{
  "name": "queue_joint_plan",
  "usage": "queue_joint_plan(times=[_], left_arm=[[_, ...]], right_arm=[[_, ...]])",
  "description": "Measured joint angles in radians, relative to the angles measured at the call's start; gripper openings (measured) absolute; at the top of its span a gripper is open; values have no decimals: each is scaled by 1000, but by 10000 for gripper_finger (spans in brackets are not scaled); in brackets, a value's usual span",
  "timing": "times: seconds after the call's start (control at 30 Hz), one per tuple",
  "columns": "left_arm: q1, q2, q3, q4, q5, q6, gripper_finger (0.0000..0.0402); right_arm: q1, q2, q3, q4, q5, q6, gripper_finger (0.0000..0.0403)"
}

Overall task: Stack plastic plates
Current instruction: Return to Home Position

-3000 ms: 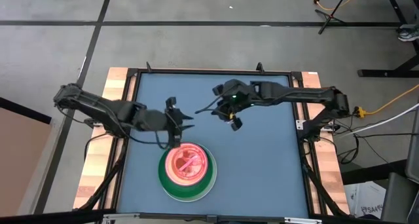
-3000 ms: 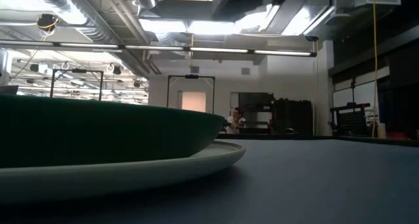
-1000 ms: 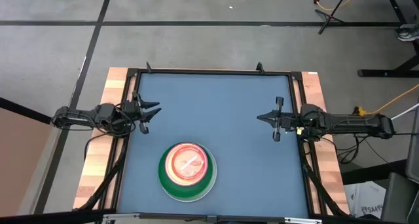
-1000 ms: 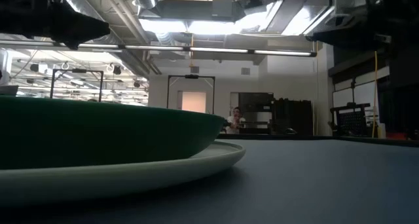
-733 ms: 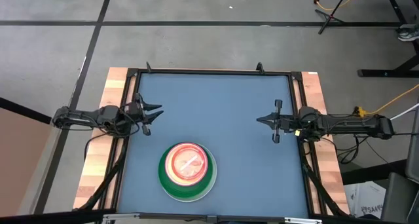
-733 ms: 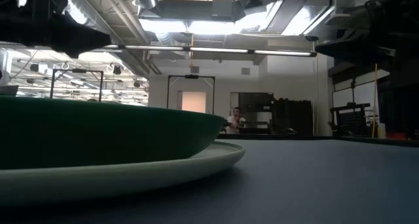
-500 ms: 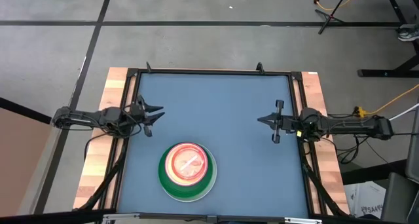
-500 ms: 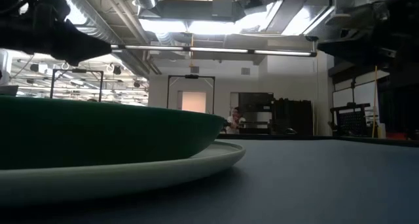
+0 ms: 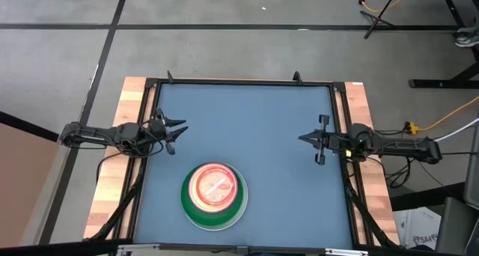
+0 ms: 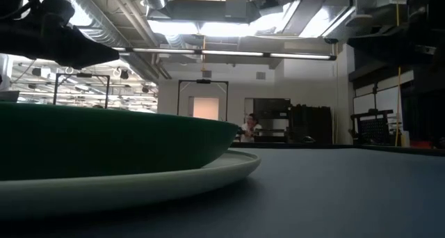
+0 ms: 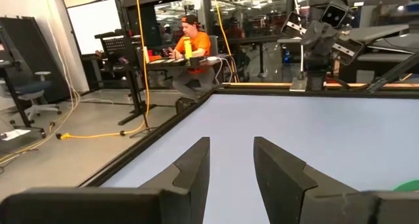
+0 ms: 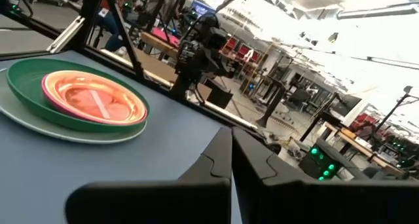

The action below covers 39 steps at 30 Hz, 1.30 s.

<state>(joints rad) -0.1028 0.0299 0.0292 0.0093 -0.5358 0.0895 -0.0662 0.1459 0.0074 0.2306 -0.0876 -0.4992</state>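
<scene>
Step in hand: both arms parking at home; stacking looks finished.

- Stack of plates (image 9: 214, 196) sits lower centre of the overhead frame, close to the mat's bottom edge. White plate (image 10: 174, 179) is at the bottom, dark green plate (image 10: 104, 144) nested on it, pink and orange ones above. Rims look concentric and nothing appears tilted.
- Left gripper (image 11: 230, 144): at the left edge of the blue mat (image 9: 247, 114), mid-height in the overhead frame. Its fingers are parted by a narrow gap and hold nothing.
- Right gripper (image 12: 231, 131): at the right edge, mirrored. Its fingers are pressed together and empty.

To finish well: fold each arm straight back toward its own side. Keep the fingers level and above the mat, with no swing toward the lower centre. Slow the last part so the wrists settle without a jolt that could shake the table.

Edges and room: the centre and upper half of the mat are bare, and both grippers are well apart from the stack. The tight spots are the black frame rail (image 9: 239, 82) and the wooden side boards (image 9: 133, 99) under each arm. A cable (image 9: 441, 120) trails off at right. A seated person (image 11: 190, 47) is beyond the table, well apart.
</scene>
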Motion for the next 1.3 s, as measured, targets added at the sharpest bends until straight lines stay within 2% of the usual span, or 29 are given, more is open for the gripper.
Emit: queue_joint_plan(times=[0.23,0.4,0.7,0.9,1.3], left_arm=[[0,0,0,0,1,0,111],[0,0,0,0,3,-5,111],[0,0,0,0,5,-6,111],[0,0,0,0,5,-6,111],[0,0,0,0,14,-7,111]], right_arm=[[0,-143,0,-109,8,-2,0],[0,-144,0,-128,15,-5,0],[0,-143,0,-135,145,-6,0],[0,-143,0,-192,195,25,0],[0,-142,0,-194,206,16,0]])
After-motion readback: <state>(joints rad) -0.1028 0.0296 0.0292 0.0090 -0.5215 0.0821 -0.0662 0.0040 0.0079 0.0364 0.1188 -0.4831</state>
